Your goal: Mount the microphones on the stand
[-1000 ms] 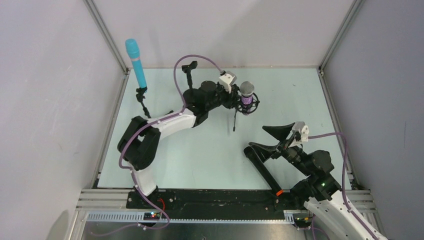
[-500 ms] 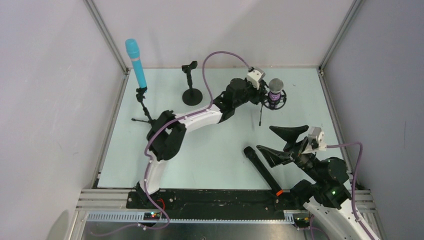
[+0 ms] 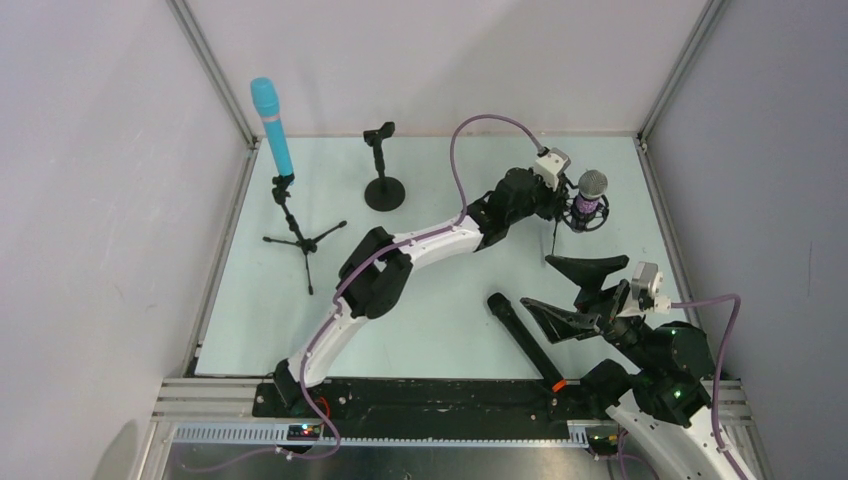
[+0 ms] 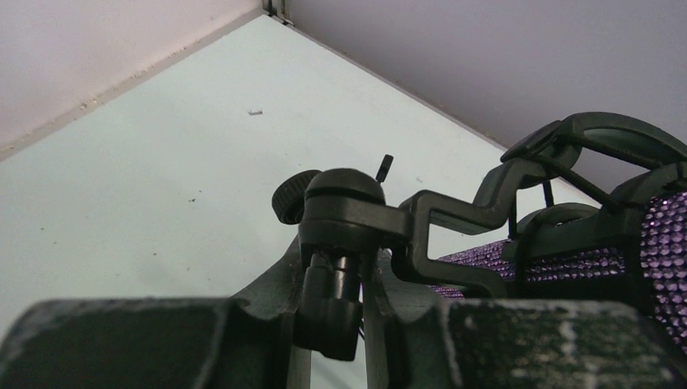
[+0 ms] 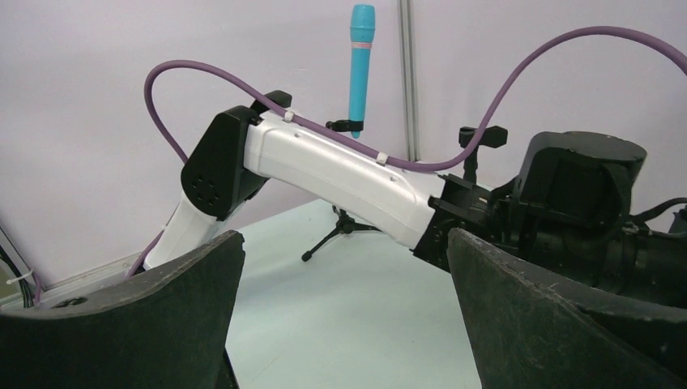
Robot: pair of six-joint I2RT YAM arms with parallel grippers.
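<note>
Left hand [image 3: 556,203], clamping stand [image 4: 343,212] with purple microphone [image 3: 590,186], shifted toward desk's [image 3: 450,320] far-right corner. Right hand [image 3: 582,291] stayed wide, empty; 1 black microphone [image 3: 522,337] remained unmounted.

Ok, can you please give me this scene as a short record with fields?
blue microphone: upright in tripod stand
purple microphone: seated in shock-mount stand
black microphone: lying flat on table, unmounted
round-base stand: empty
left tool: shut on shock-mount stand
right tool: open, holding nothing
</note>
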